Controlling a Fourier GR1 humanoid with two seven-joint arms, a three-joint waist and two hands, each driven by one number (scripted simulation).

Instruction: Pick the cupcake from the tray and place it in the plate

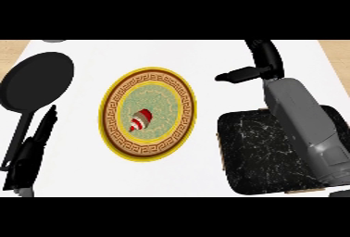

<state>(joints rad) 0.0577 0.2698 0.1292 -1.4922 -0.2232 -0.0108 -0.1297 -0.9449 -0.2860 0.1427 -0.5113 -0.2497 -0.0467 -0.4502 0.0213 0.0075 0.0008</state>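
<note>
Nearest to you on the right, the black marbled tray (263, 155) lies flat on the white counter (205, 60), and your right forearm crosses over its right half. At the near left edge, your left hand (31, 152) shows as a dark shape with fingers pointing away from you; they appear straight and close together, holding nothing. Beside it runs the handle of a black frying pan (37, 81), whose round bowl sits farther back on the left.

In the middle of the counter stands the plate (113, 118), with a yellow rim, a brown patterned band and a pale green centre. The cupcake (140, 119) lies on its side in the plate's centre, red-and-white topping toward the near left, clear of both hands.

Farthest back on the right, your right hand (263, 62) hangs above the bare counter beyond the tray, thumb out to the left, fingers extended and relaxed, holding nothing.
</note>
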